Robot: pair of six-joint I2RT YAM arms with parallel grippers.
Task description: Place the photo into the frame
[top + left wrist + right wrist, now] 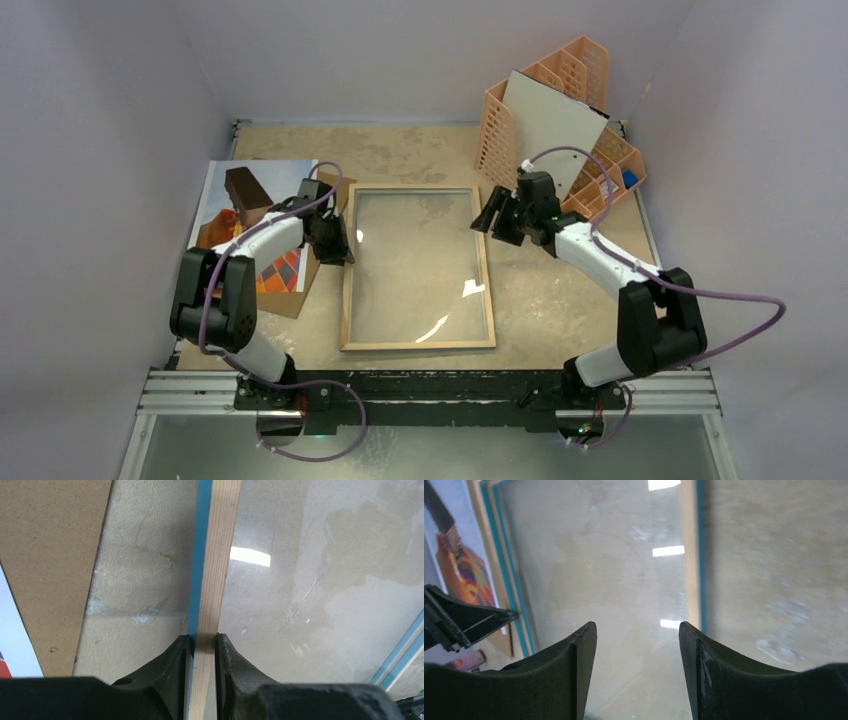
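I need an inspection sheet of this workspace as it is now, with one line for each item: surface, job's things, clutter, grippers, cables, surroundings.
Surface: worn, stained beige table.
Job's things: the frame lies flat at the centre, wooden back up, glass in. The photo lies at the left, outside the frame.
Clutter: brown hardboard backing partly under the photo. Orange organiser at the far right, with a grey-white board leaning in it.
Grippers: left gripper shut on the frame's left rail. Right gripper open near the right rail, holding nothing.
Cables: purple cables loop along both arms.
Surroundings: plain walls on three sides, metal rail at the near edge.
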